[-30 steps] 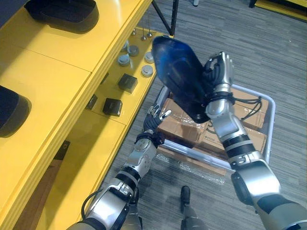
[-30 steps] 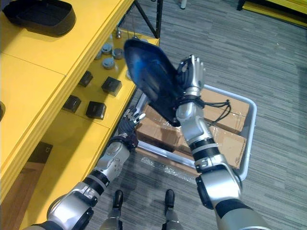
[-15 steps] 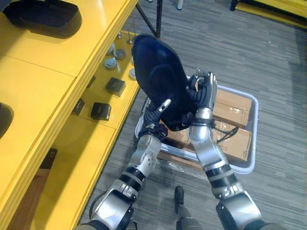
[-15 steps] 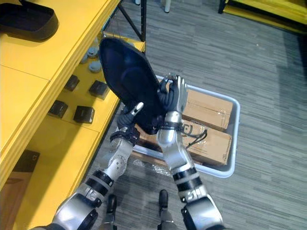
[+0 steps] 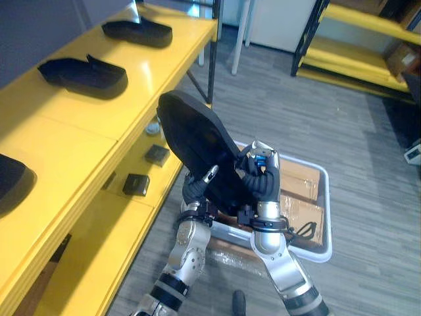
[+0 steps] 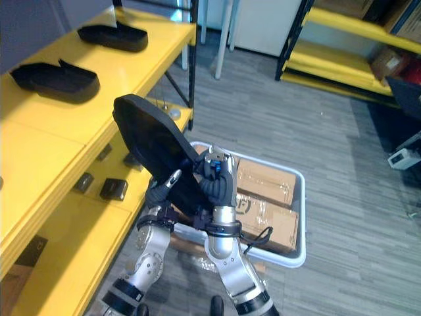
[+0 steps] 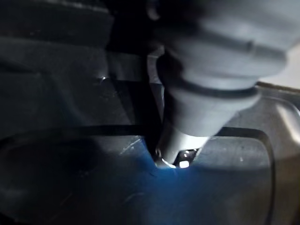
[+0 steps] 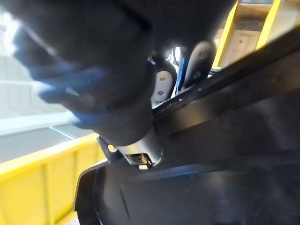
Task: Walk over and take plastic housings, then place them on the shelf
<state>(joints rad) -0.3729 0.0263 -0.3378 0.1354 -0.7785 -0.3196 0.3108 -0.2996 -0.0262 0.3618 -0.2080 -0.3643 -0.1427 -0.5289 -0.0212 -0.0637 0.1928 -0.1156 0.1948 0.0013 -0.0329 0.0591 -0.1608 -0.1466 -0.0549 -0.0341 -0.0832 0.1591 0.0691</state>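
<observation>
Gripping the black housing (image 5: 197, 141) by its lower rim, right hand (image 5: 263, 184) curled tight, left hand (image 5: 194, 193) bracing underneath, grip unreadable. Holding it high and tilted beside the yellow shelf (image 5: 72, 141), likely to clear the edge.

From up close, the right hand (image 8: 126, 108) has a black plastic housing (image 8: 211, 164) pinched at its rim: the dark-covered thumb comes down onto the broad near face of the shell, and the silver fingers (image 8: 161, 89) curl over the raised edge from the far side. The housing is dark and smooth, with a faint blue sheen where the thumb meets it. Past its rounded end runs a length of yellow shelf (image 8: 42, 187) with a pale grey surface (image 8: 28, 103) beyond it, and behind the fingers stand yellow frame bars (image 8: 226, 35).
</observation>
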